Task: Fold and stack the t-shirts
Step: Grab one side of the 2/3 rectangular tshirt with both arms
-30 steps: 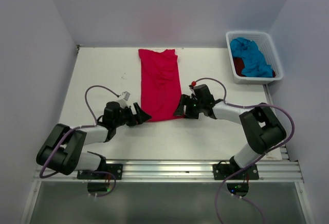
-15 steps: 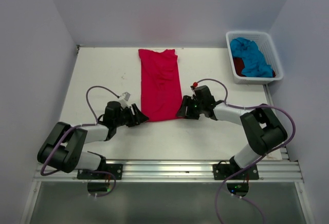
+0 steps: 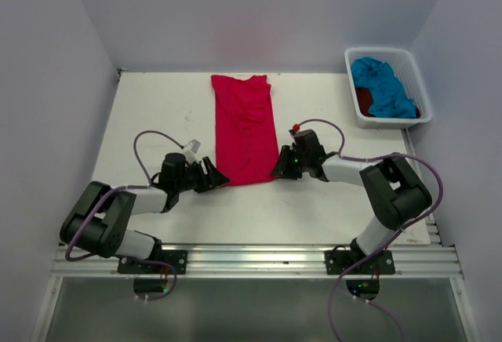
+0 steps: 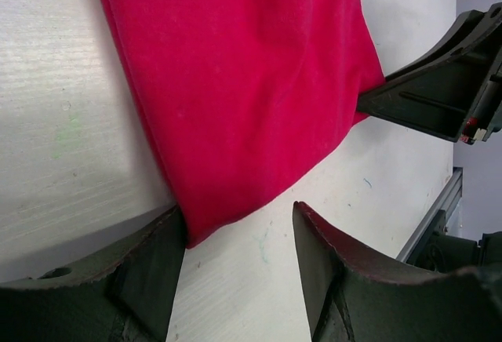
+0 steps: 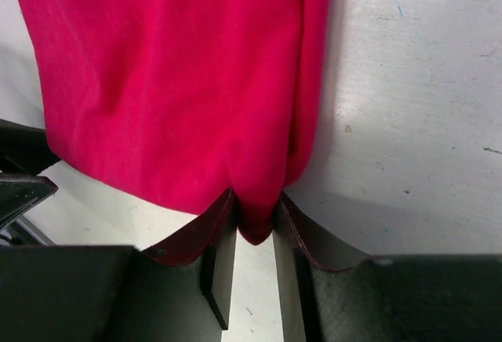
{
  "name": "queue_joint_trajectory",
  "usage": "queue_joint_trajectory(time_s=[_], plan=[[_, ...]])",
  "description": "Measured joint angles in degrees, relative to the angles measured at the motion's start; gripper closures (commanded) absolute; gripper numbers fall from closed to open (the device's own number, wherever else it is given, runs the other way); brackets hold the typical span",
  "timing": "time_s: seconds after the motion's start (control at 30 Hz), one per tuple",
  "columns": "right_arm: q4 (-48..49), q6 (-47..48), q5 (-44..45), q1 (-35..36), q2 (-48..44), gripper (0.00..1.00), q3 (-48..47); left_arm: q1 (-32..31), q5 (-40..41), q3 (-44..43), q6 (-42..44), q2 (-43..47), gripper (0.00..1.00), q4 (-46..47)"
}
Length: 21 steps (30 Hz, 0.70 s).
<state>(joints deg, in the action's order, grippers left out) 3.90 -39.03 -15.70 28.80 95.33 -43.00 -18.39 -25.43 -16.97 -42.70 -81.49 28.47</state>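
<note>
The right gripper [image 5: 252,218] is closed on the near right corner of the red-pink t-shirt [image 5: 172,83]. Its own wrist camera shows the two fingers drawn close together with a tuck of cloth pinched between the tips, which the overhead view is too small to show. The left gripper [image 4: 239,228] stands open at the near left corner. Its wrist view shows the hem's point touching the inner face of one finger [image 4: 161,260], bare table [image 4: 70,114] between that cloth and the other finger, and the right gripper's black body against the shirt's opposite edge. Only the overhead camera gives the whole layout. The shirt lies flat as a long narrow strip in the middle of the table, collar end toward the far wall, with the two arms reaching in low from either side to its near corners. At the far right corner, well apart from the arms, sits the white basket [image 3: 376,51]. It holds the turquoise t-shirt [image 3: 383,85] bunched on top and the dark red t-shirt [image 3: 364,100] showing beneath it at the left.
</note>
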Motion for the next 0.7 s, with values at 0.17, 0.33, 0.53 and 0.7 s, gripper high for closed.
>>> queue_joint_trajectory(time_s=[0.17,0.33,0.53,0.7], plan=[[0.3,0.0,0.2,0.0,0.9,0.85,-0.4,0.0,-0.3,-0.3,-0.6,-1.3,0.5,1.1],[0.3,0.0,0.5,0.0,0.9,0.91,-0.4,0.0,0.1,-0.3,-1.3,-2.6,0.62,2.0],[0.9,0.0,0.7,0.0,0.7,1.0,0.2,0.0,1.0,-0.1,-1.3,-3.1,0.89,2.1],[1.2,0.0,1.0,0.0,0.2,1.0,0.7,0.0,1.5,0.0,-1.5,-2.6,1.0,0.7]])
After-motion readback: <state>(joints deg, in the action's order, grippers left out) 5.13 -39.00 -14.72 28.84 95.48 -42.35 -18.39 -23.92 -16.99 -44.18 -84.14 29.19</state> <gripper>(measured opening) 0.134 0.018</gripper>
